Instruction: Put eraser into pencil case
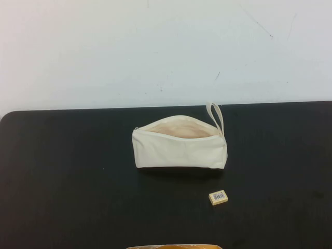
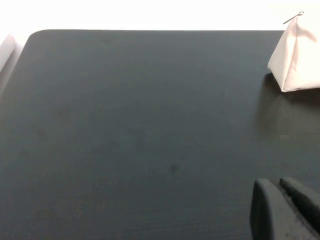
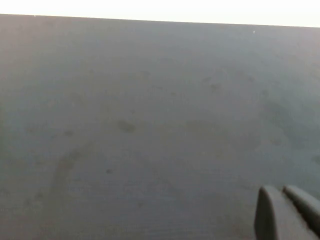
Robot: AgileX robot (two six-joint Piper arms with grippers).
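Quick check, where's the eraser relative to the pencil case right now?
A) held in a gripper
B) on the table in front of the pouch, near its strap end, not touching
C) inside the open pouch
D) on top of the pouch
B. The eraser lies on the black table, apart from the pencil case, toward the robot near its strap end. The left gripper and right gripper sit low over bare table, holding nothing.

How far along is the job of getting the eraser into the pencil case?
Not done yet: the cream-white fabric pencil case lies unzipped on the black table. In hand: nothing; left end effector and right end effector sit parked, fingers together. Left: the small tan eraser with barcode label lies on the table nearer the robot.
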